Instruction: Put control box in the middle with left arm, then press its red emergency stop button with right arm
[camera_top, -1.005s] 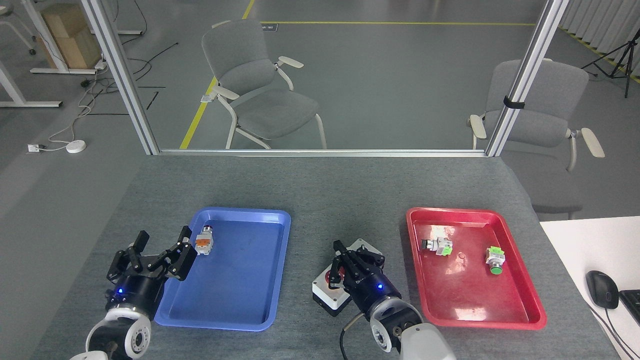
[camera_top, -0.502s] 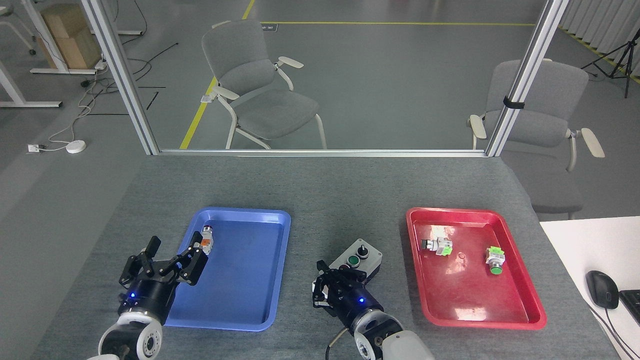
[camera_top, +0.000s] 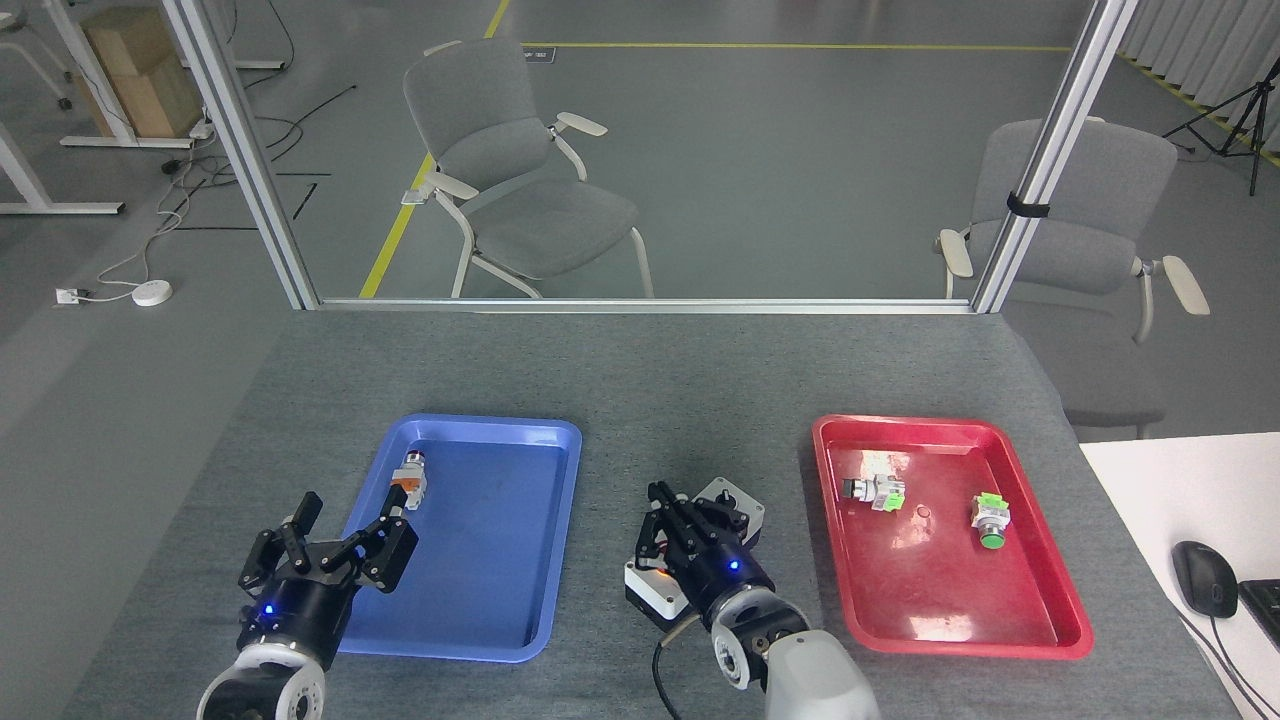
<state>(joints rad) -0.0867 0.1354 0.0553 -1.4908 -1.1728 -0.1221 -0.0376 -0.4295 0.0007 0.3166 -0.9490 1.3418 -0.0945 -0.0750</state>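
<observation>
The control box (camera_top: 648, 592), white-topped on a black base, lies on the grey table between the two trays. Its far corner with a black selector knob (camera_top: 722, 495) shows past my right gripper (camera_top: 692, 512). That gripper hangs over the box's middle with its fingers bunched together, pointing forward, nearly level, above the top face. The red emergency stop button is hidden beneath those fingers. My left gripper (camera_top: 345, 522) stands open over the blue tray's front left edge, holding nothing and well clear of the box.
The blue tray (camera_top: 520, 600) holds a small orange-and-white switch part (camera_top: 408, 480). The red tray (camera_top: 1040, 630) on the right holds two switch parts (camera_top: 875, 490) (camera_top: 990, 520). A black mouse (camera_top: 1203, 578) lies on a white desk at the far right.
Half a second ago my right gripper was drawn back, baring the box's green button and knob; it has since moved forward over the box again. The left gripper has barely shifted.
</observation>
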